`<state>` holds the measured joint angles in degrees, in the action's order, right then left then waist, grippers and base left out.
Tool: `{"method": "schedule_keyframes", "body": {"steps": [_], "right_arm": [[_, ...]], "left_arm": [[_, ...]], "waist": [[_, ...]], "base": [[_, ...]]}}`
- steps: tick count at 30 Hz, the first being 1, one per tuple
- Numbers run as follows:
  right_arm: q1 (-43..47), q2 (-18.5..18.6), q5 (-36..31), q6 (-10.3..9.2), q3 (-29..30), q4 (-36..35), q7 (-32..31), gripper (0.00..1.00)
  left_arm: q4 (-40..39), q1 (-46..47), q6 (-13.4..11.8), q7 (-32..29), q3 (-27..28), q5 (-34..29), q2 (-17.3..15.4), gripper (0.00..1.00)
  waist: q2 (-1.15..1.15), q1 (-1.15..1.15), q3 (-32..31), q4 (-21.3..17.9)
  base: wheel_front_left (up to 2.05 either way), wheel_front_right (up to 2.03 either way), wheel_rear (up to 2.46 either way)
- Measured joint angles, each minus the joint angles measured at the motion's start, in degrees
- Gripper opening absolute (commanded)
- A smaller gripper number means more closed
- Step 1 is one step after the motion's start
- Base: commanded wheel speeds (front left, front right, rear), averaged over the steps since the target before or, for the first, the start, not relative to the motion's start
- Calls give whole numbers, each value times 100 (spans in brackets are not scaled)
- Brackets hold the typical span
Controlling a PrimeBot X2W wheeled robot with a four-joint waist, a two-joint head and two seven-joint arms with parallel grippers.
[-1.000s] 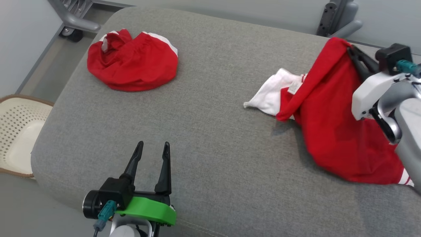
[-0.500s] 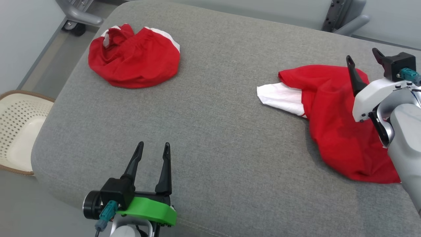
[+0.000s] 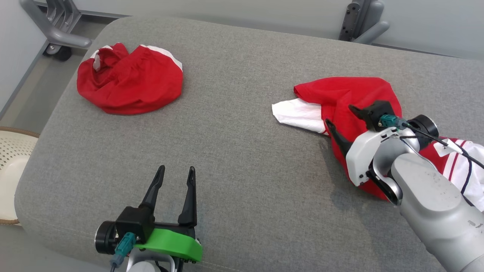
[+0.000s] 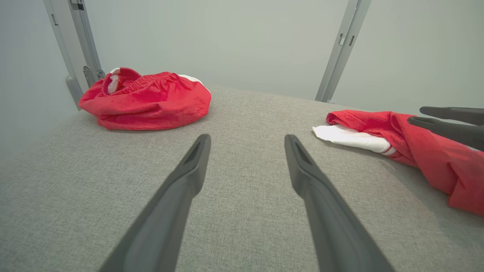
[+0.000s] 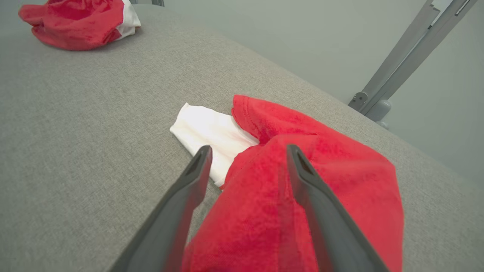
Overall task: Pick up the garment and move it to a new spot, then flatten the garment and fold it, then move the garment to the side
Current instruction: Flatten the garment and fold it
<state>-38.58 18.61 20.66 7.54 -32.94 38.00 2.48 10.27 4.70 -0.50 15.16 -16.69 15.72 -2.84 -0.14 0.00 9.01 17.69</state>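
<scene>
The garment point(image 3: 351, 92) is red with a white sleeve point(image 3: 297, 113) and lies crumpled at the right of the grey cushioned surface point(image 3: 242, 158). My right gripper point(image 3: 338, 114) hovers open just over its near-left part, with nothing between the fingers. In the right wrist view the open right gripper point(image 5: 247, 151) straddles the red cloth point(image 5: 332, 170) beside the white sleeve point(image 5: 208, 130). My left gripper point(image 3: 177, 169) stands open and empty near the front edge, well left of the garment. In the left wrist view the left gripper point(image 4: 245, 139) points along bare surface, with the garment point(image 4: 435, 158) at right.
A second red garment point(image 3: 130, 85) lies bunched at the far left of the surface, also in the left wrist view point(image 4: 147, 100). A pale perforated basket point(image 3: 11, 166) sits on the floor at left. Grey metal frame legs point(image 3: 53, 26) point(image 3: 359, 20) stand behind the surface.
My right gripper has opened and let go of the garment, which dropped from hanging to lying on the surface. The gripper then came down and left. The head camera shifted too.
</scene>
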Motion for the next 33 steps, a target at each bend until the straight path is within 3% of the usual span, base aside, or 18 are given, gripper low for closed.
{"method": "schedule_keyframes", "body": {"steps": [8, 9, 10, 13, 19, 25, 30, 33], "right_arm": [[182, 16, -34, 0, 120, 63, -771, 100], [208, 11, -71, 0, 176, 91, -861, 96], [231, 11, -104, 0, 215, 107, -954, 47], [338, -42, -119, 0, 282, 78, -1080, 0], [430, -13, -98, 0, 328, -428, -758, 0], [660, 44, 497, -1, -18, -1593, -704, 0], [862, 435, 1206, 0, -435, -2789, -1028, 0], [908, 671, 1480, 0, -443, -3147, -1213, 0]], "left_arm": [[1, 3, 1, 0, 8, -12, 0, 100], [2, 3, 1, 0, 11, -11, 0, 100], [2, 3, 1, 0, 15, -11, 0, 100], [10, 3, 1, 0, 15, -11, 0, 100], [20, 4, 1, 0, 26, -4, 0, 100], [29, 1, 5, 0, 73, -15, 0, 100], [31, 0, 23, 0, 96, -26, 0, 100], [26, 1, 26, 0, 91, -38, 0, 100]], "waist": [[0, 0, 11, 39], [0, 0, 10, 47], [0, 0, 9, 55], [0, 0, 8, 77], [0, 0, -2, 97], [0, 0, -56, 45], [0, 0, -81, -23], [0, 0, -63, -38]], "base": [[0, 0, 0], [0, 0, 0], [0, 0, 0], [0, 0, 0], [0, 0, 0], [0, 0, 0], [0, 0, 0], [0, 0, 0]]}}
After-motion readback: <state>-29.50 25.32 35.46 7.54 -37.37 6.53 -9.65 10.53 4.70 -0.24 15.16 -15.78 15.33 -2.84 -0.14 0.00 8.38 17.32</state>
